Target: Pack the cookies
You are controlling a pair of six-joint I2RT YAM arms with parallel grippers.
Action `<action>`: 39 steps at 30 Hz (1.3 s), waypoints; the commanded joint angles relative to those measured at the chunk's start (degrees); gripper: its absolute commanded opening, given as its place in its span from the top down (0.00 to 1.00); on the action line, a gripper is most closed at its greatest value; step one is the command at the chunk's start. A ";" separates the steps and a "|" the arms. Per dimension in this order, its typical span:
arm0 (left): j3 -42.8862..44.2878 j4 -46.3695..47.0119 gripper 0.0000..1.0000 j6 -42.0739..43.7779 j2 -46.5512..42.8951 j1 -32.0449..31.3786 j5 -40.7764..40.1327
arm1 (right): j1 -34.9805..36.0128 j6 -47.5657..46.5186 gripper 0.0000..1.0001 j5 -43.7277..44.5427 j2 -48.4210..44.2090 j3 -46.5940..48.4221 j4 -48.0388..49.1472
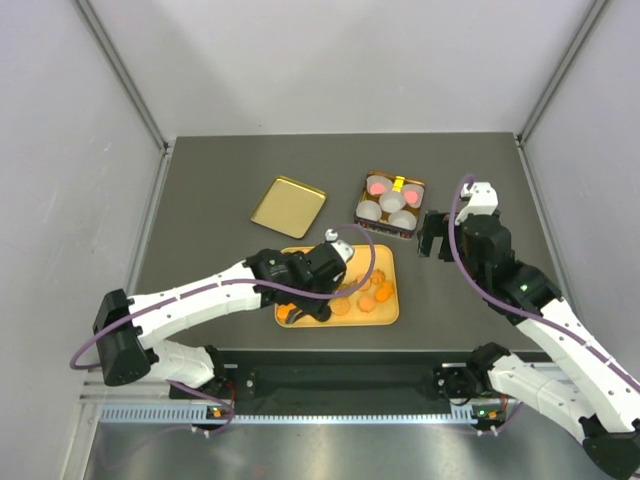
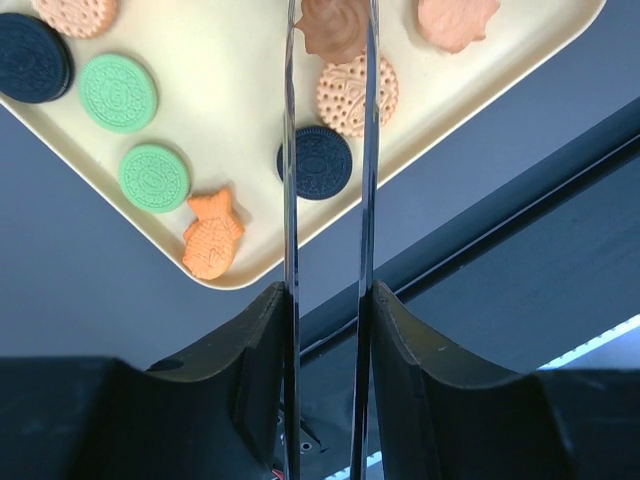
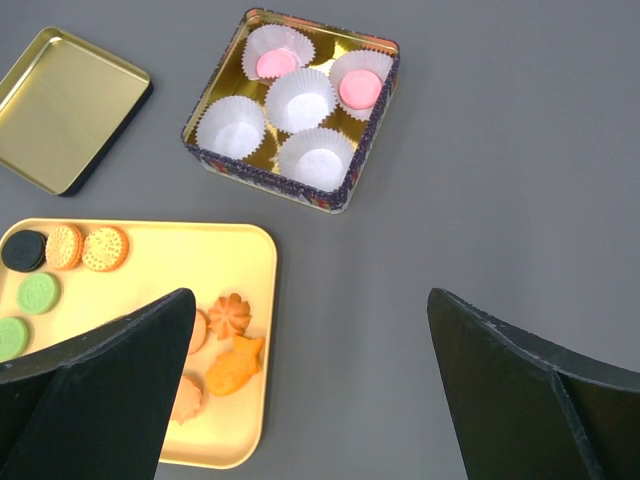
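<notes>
Left gripper (image 2: 330,10) astride cookie (image 2: 335,35), grip unclear

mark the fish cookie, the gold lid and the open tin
fish cookie (image 2: 212,237): left wrist view, its body
gold lid (image 3: 68,108): right wrist view, inner face
open tin (image 3: 262,177): right wrist view, near wall

Dark grey matte bench (image 1: 200,170), seen from above. Three items lie directly on it, none touching another. Toward the near edge, roughly at mid-width, lies a yellow rectangular tray with rounded corners and a low raised rim (image 3: 180,260). Farther back and to the left lies a shallow gold-coloured rectangular metal lid (image 3: 65,108), hollow side up and turned at an angle to the bench edges. To its right, also behind the tray, stands a square tin with dark patterned walls and a gold interior (image 3: 265,178).
</notes>
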 commanded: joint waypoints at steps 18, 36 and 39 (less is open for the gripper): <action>23.74 9.38 0.65 6.86 14.79 2.11 -9.20 | -0.65 -0.14 0.00 0.64 -0.48 3.20 0.44; 47.31 17.64 0.63 10.39 41.26 11.78 -7.46 | -0.65 -0.14 0.00 -0.68 -1.09 4.61 -1.67; 47.84 17.90 0.62 10.47 43.02 12.31 -6.66 | -0.65 -0.22 0.00 -0.51 -1.27 4.61 -1.93</action>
